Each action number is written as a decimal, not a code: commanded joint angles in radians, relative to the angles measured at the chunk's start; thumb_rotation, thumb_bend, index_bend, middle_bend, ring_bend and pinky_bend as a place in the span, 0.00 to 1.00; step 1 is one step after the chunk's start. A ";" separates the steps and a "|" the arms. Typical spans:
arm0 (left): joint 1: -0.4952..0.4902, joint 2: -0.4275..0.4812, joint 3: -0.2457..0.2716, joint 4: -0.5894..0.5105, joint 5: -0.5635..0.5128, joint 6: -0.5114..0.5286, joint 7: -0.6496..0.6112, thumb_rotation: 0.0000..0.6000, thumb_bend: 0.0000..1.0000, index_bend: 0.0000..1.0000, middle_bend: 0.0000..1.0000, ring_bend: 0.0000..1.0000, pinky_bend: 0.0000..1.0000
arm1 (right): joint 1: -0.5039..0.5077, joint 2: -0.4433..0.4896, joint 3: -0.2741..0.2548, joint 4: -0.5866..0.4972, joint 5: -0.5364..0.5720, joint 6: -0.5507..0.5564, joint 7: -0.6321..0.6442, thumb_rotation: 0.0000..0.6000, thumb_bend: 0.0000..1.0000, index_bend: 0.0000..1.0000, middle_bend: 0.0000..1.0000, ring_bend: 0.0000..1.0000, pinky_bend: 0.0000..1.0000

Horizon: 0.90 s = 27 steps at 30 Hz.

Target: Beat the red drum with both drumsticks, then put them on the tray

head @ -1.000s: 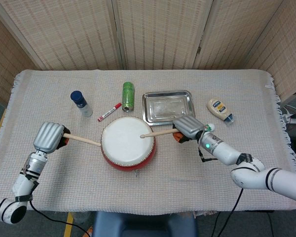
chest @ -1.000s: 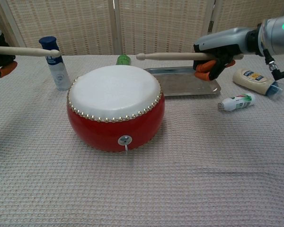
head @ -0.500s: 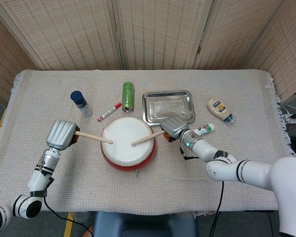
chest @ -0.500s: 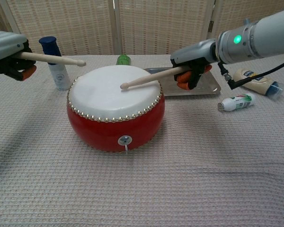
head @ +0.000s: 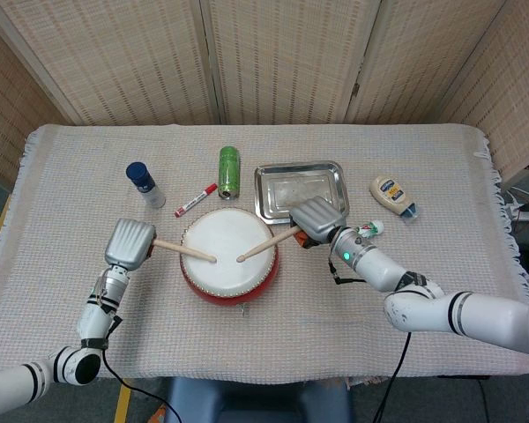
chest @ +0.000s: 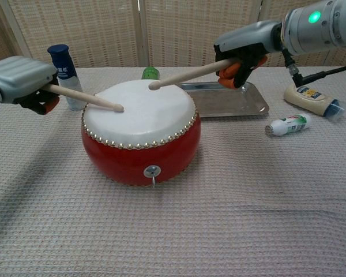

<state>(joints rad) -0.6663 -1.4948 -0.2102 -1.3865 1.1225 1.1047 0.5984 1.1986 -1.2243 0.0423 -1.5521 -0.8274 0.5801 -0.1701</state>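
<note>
1. The table (head: 70,176) has a light woven cloth on it, and everything sits on top.
2. The red drum (head: 228,256) (chest: 139,144) is in the middle near the front. Its top is white and its side is red.
3. The metal tray (head: 300,190) (chest: 251,104) is flat and shiny. It lies just behind the drum, a bit to the right.
4. The right hand (head: 316,218) (chest: 242,49) is closed around the right drumstick (head: 266,246) (chest: 184,74). In the chest view the stick's tip is up in the air over the back part of the drum top.
5. The left hand (head: 130,244) (chest: 24,81) is closed around the left drumstick (head: 185,250) (chest: 86,99). This stick tilts down, and its tip is on the white drum top near the left side.
6. The mayonnaise bottle (head: 392,196) (chest: 308,99) lies on its side, right of the tray.
7. The green can (head: 229,171) lies on its side behind the drum.
8. The bottle with the blue cap (head: 145,183) (chest: 65,75) stands up, back and left of the drum.
9. The small white bottle (head: 368,229) (chest: 287,125) lies on its side near the right hand.
10. The red marker (head: 196,200) lies between the blue-capped bottle and the green can.
</note>
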 commanded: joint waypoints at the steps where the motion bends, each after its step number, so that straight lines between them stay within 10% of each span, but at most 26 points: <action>1: 0.030 0.070 -0.026 -0.082 0.020 0.070 -0.056 1.00 0.62 1.00 1.00 1.00 1.00 | 0.014 -0.051 -0.046 0.062 0.031 -0.015 -0.064 1.00 0.82 1.00 1.00 1.00 1.00; 9: 0.043 0.116 -0.028 -0.139 0.045 0.096 -0.083 1.00 0.62 1.00 1.00 1.00 1.00 | 0.037 -0.124 -0.090 0.134 0.106 0.005 -0.159 1.00 0.82 1.00 1.00 1.00 1.00; 19: -0.005 -0.013 0.044 0.006 -0.006 -0.016 0.017 1.00 0.62 1.00 1.00 1.00 1.00 | -0.030 0.016 0.060 -0.019 0.007 0.079 -0.001 1.00 0.82 1.00 1.00 1.00 1.00; 27: 0.028 0.069 -0.004 -0.083 0.024 0.095 -0.032 1.00 0.62 1.00 1.00 1.00 1.00 | -0.004 -0.110 -0.021 0.148 0.046 0.011 -0.109 1.00 0.82 1.00 1.00 1.00 1.00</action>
<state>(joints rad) -0.6530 -1.4610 -0.1950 -1.4289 1.1260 1.1598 0.5909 1.1824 -1.2875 0.0553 -1.4568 -0.8018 0.6125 -0.2330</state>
